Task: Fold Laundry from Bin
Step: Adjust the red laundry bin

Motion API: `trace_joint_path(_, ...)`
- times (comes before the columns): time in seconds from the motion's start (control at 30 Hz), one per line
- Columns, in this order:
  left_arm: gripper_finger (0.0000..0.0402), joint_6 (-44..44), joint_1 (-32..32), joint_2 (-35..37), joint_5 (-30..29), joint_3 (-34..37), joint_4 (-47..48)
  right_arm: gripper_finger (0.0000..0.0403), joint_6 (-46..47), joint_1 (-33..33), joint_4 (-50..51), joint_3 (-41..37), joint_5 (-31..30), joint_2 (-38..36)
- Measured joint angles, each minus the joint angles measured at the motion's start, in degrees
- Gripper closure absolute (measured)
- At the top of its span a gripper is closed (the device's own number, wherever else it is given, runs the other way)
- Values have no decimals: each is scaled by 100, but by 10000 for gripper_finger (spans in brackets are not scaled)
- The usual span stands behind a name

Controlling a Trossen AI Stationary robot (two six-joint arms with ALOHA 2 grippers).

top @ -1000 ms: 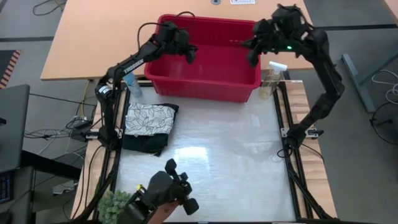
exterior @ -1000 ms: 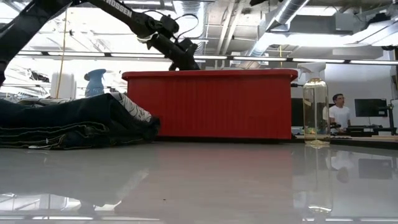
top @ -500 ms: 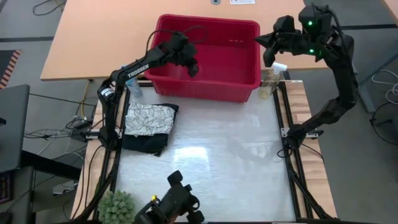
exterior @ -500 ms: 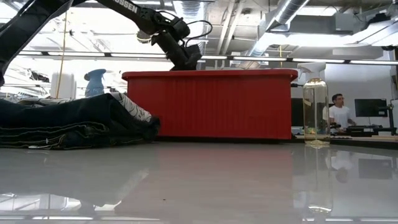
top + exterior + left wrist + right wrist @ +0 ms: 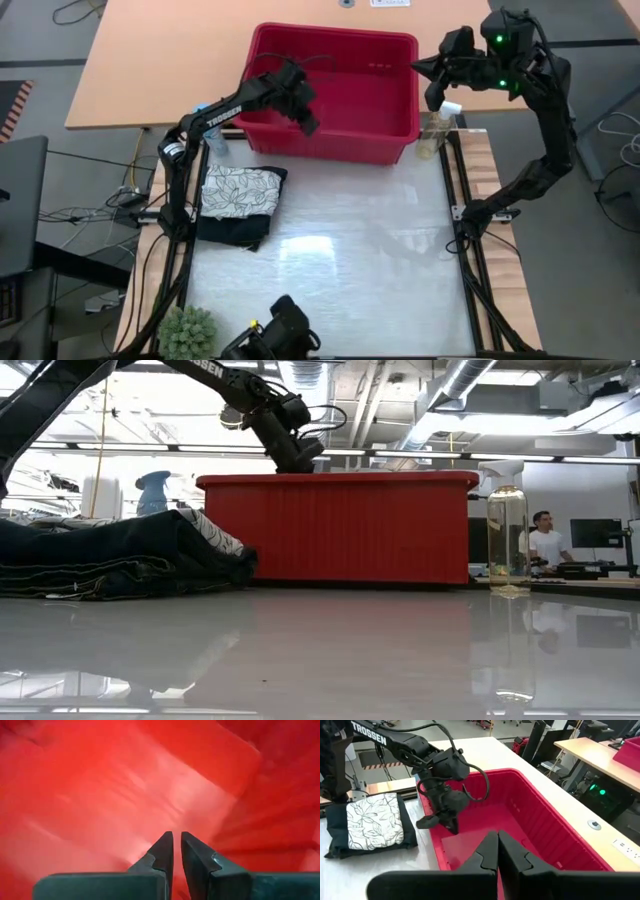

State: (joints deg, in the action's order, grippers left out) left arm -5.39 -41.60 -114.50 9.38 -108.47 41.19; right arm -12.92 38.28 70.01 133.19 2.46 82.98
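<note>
The red bin (image 5: 330, 145) stands at the table's far edge, and only its bare red floor (image 5: 125, 795) shows inside. My left gripper (image 5: 306, 122) slants down into the bin by its near wall, shut, with nothing between its fingers (image 5: 176, 847). My right gripper (image 5: 497, 842) is shut on nothing and hovers high by the bin's right rim (image 5: 428, 80). The laundry lies folded on the table's left: a white leaf-print cloth (image 5: 240, 190) rests on folded dark trousers (image 5: 232, 228).
A clear spray bottle (image 5: 435, 130) stands at the bin's right corner and a blue one (image 5: 212, 135) at its left. A plant (image 5: 185, 330) and a dark device (image 5: 280, 335) sit at the near edge. A person (image 5: 543, 540) is in the room beyond.
My left gripper has moved from over the bin's middle toward its near wall and tipped downward into it. My right gripper has drawn back from over the bin toward the table's right edge. The dark device at the near edge has shifted.
</note>
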Motion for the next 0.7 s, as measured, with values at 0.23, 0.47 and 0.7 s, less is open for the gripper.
trace_joint_path(0.23, 399, 467, 15, 2, 1276, -13, 898, 374, -95, 0, 4, 0, 0, 0)
trace_joint_path(0.47, 401, 1041, 39, 2, 2841, -4, 1151, 374, -108, 9, 54, 0, 0, 0)
trace_joint_path(0.7, 401, 1130, -10, 0, 2374, -102, 271, 374, -108, 13, 119, 0, 0, 2)
